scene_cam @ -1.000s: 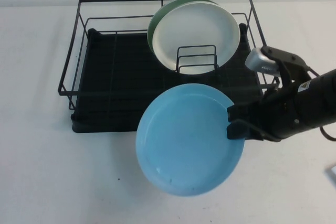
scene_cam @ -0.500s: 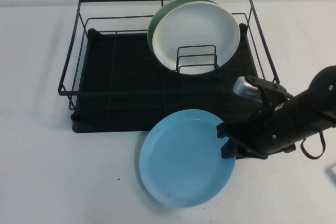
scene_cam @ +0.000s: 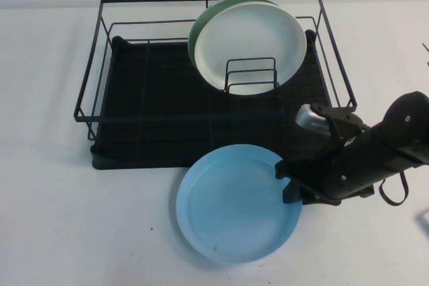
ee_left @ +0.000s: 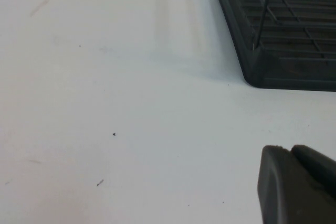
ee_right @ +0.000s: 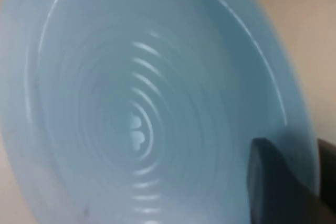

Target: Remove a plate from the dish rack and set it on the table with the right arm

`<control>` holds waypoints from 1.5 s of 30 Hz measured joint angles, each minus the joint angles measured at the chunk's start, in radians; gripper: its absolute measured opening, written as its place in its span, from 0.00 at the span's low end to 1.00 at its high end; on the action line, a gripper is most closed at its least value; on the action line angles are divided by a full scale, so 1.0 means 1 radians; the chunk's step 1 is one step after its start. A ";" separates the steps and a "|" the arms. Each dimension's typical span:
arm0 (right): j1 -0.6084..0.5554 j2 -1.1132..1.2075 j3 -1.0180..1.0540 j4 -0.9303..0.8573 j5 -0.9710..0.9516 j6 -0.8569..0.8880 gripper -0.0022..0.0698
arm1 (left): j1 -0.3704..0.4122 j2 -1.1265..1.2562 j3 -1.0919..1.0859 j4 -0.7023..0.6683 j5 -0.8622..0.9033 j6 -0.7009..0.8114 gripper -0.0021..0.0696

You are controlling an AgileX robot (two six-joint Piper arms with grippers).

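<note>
The light sky-blue plate [scene_cam: 236, 205] lies on the white surface [scene_cam: 67, 219] just in front of the dish rack [scene_cam: 167, 108], its far rim close to the rack's black tray base, and it looks flat or nearly flat. The right pincer [scene_cam: 289, 183] sits at the plate's right edge, low over the surface, with the right arm [scene_cam: 375, 152] reaching in from the right. Its 2 fingers [scene_cam: 293, 194] straddle the plate's rim; whether they are gripping it or have eased off cannot be told. In the right wrist view the plate [ee_right: 147, 103] fills almost the whole picture, and 1 dark finger [ee_right: 273, 182] shows over its rim. Inside the rack, a pale whitish-green plate [scene_cam: 251, 45] stands on edge in the small wire holder [scene_cam: 251, 75], with a darker green plate [scene_cam: 201, 25] just behind it. The left pincer [ee_left: 294, 187] shows only as a dark corner in the left wrist view, over bare surface near a corner of the rack [ee_left: 283, 35]; it is shut and empty.
</note>
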 joint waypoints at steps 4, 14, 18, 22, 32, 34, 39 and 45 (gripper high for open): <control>0.000 0.009 0.000 -0.018 -0.023 -0.004 0.35 | 0.000 0.000 0.000 0.000 0.000 0.000 0.02; 0.000 -0.003 -0.105 -0.134 0.149 -0.004 0.45 | 0.000 0.000 0.000 0.000 0.000 0.000 0.02; 0.000 -0.078 -0.139 -0.191 0.229 -0.004 0.21 | 0.000 0.000 0.000 0.000 0.000 0.000 0.02; 0.000 -0.213 -0.139 -0.239 0.283 -0.004 0.05 | 0.000 0.000 0.000 0.000 0.000 0.000 0.02; 0.000 -0.581 -0.059 -0.300 0.428 -0.004 0.01 | 0.000 0.000 0.000 0.000 0.000 0.000 0.02; 0.000 -0.630 -0.059 -0.327 0.452 -0.004 0.01 | 0.000 0.000 0.000 0.000 0.000 0.000 0.02; 0.000 -0.708 -0.043 -0.432 0.459 -0.004 0.00 | 0.000 0.000 0.000 0.000 0.000 0.000 0.02; 0.000 -0.754 0.099 -0.495 0.348 0.008 0.00 | 0.000 0.000 0.000 0.000 0.000 0.000 0.02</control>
